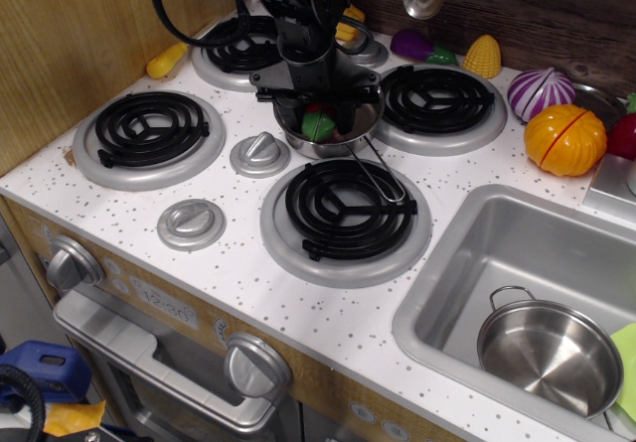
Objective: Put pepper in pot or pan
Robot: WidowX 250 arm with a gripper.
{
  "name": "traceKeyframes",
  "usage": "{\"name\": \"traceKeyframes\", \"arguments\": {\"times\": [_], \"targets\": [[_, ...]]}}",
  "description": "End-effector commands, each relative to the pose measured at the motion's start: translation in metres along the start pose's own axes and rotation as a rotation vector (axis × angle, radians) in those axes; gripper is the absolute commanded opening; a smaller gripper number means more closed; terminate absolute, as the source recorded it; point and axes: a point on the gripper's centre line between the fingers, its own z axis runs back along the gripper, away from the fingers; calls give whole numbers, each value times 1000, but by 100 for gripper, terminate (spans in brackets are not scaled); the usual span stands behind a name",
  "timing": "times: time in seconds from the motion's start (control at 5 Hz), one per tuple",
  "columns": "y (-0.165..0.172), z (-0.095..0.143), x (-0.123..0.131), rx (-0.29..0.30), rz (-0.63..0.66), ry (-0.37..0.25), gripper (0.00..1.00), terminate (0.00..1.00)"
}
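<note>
The small shiny steel pan [350, 136] sits between the burners in the middle of the stove; its thin wire handle [383, 174] points toward the front right burner. My black gripper [319, 122] hangs directly over the pan, reaching down into it. It is holding the pepper [317, 125], whose green part shows between the fingers with a bit of red above. The pepper is inside the pan's rim, just above or at its bottom. Most of the pan's back part is hidden behind the gripper.
Four black coil burners and several grey knobs cover the stove top. A yellow toy pepper [166, 60] lies at the far left. An eggplant [417, 45], corn [483, 56], onion [540, 92] and an orange vegetable [565, 139] line the back. The sink [447, 293] holds a wider steel pot [550, 355].
</note>
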Motion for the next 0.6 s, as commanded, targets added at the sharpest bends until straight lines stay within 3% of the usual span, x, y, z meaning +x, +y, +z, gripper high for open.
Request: {"name": "traceKeyframes", "arguments": {"times": [0.0,0.2,0.4], "targets": [[5,10,17,-5,-17,-54,100,0],[5,10,17,-5,-17,-54,100,0],[5,10,17,-5,-17,-54,100,100]]}}
